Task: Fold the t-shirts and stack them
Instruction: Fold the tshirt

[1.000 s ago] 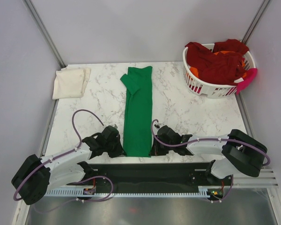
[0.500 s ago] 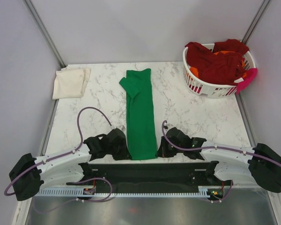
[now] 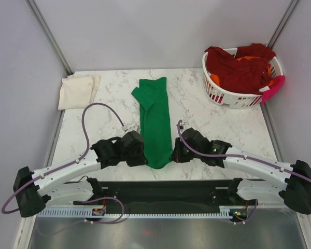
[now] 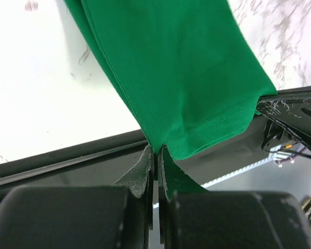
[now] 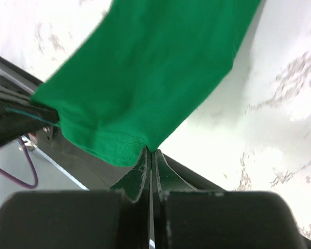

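Note:
A bright green t-shirt, folded into a long narrow strip, lies down the middle of the marble table. My left gripper is shut on its near left corner. My right gripper is shut on its near right corner. Both hold the near hem lifted off the table. A folded cream t-shirt lies at the far left. Dark red and orange t-shirts fill the basket.
A white slatted laundry basket stands at the far right corner, with a pink item hanging on its rim. Grey walls enclose the table on three sides. A black rail runs along the near edge.
Both grippers have moved away from the near edge toward the far side, carrying the green shirt's near hem with them. The strip now looks shorter.

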Controlling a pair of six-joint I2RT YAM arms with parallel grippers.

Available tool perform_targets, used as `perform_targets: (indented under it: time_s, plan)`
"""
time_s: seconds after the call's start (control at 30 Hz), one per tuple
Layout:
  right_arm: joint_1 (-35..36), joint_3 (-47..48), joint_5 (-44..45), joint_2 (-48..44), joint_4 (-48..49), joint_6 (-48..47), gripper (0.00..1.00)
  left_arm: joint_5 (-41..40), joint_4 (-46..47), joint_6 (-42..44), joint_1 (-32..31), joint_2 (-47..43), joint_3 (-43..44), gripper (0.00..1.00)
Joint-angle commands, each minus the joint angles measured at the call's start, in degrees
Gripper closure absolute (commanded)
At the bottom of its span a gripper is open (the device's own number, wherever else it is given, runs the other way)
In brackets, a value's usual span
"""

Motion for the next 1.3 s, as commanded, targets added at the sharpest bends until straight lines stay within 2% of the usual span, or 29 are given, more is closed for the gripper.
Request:
perform_targets:
  time_s: [0.0, 0.1, 0.3, 0.43, 0.73, 1.0, 1.27]
  plan:
    - [-2.21, 9.04, 4.76, 3.90, -4.53, -4.98, 1.00, -7.01, -5.38, 4.34, 0.17, 3.38, 7.25, 0.98]
    - [-5.37, 13.97, 5.38, 7.50, -6.38, -7.71, 1.00, -8.69, -6.96, 7.07, 1.66, 6.99, 12.62, 0.98]
    - [-13.28, 21.97, 3.54, 13.92, -7.18, -13.16, 1.00, -7.90, -7.59, 14.36, 10.01, 11.74, 20.27, 0.98]
    - [-15.66, 28.04, 1.70, 20.76, -7.44, -16.15, 1.00, -6.67, -7.59, 19.71, 15.63, 16.83, 26.15, 0.98]
    - [-20.94, 40.97, -2.08, 33.68, -8.58, -19.40, 1.00, -4.65, -7.59, 27.46, 23.72, 32.20, 38.80, 0.98]
    - [-24.63, 48.27, -5.25, 41.96, -8.94, -20.64, 1.00, -2.54, -7.59, 30.63, 27.07, 42.76, 47.86, 0.98]
    - [-25.69, 52.04, -6.39, 48.99, -8.94, -20.81, 1.00, -1.48, -7.50, 32.47, 29.09, 52.08, 52.70, 0.98]
